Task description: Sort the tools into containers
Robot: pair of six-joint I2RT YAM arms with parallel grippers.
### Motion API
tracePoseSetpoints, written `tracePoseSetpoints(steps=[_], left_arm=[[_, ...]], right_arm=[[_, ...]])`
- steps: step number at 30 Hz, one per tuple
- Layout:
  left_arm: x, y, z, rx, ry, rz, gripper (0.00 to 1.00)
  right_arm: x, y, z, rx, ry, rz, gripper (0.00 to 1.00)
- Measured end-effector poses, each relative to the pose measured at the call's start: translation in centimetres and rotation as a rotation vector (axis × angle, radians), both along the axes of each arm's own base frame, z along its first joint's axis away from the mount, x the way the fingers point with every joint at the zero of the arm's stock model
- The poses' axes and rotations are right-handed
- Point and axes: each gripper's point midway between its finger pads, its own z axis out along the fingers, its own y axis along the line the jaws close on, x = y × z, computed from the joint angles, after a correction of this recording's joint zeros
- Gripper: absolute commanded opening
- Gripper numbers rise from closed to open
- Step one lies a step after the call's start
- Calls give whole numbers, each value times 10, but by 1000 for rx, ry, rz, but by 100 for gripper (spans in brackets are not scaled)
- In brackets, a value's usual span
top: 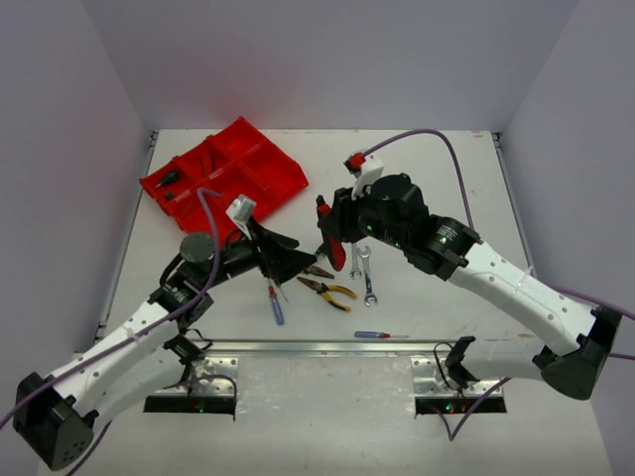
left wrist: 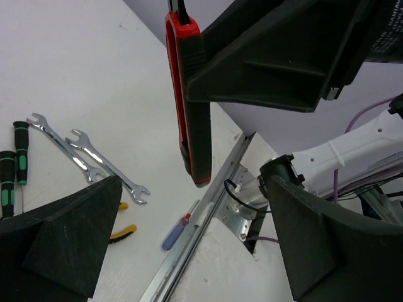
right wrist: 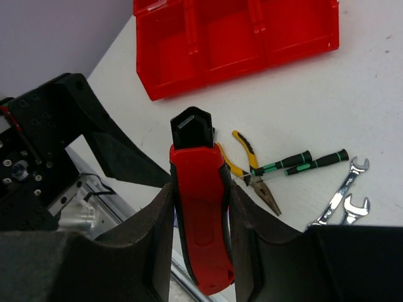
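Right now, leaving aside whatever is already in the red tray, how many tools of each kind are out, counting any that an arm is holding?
utility knife, clamped in the right gripper: 1
silver wrenches: 2
yellow-handled pliers: 2
green-black screwdrivers: 2
blue screwdrivers: 2
Total: 9

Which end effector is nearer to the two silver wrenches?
Right. The right end effector, gripping the utility knife, is beside the wrenches; the open left end effector lies beyond the pliers.
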Motion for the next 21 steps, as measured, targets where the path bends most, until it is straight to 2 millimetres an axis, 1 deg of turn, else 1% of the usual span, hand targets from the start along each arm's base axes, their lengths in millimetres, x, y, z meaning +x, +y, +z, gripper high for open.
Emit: tracePoseSetpoints(steps=[2,4,8,11,13,14,15,17,18,21], left_arm=[[4,-12,3,12,-5,2,90],[12,-18,1,26,1,29,86],[26,-26,2,48,4,69,69],[34,-35,2,68,6,89,58],[36,-38,1,75,6,97,56],[36,-39,1,75,7,97,48],[37,-39,1,75,6,97,37],[36,-43,2,72,-1,81,7],[36,-46,4,70,-9,72,1],[37,-52,7,75,-13,60,0]], right_arm=[[-2,1,1,22,19,-1,2],[-3,3,1,35,34,0,2],[-5,5,1,53,52,-1,2],[-6,6,2,61,58,-1,3],[-6,6,2,66,62,1,3],[-6,6,3,69,64,1,3],[-6,7,3,71,66,0,3],[-5,7,4,78,66,-4,4],[-4,7,4,80,66,-9,5],[0,4,3,79,63,-25,10]])
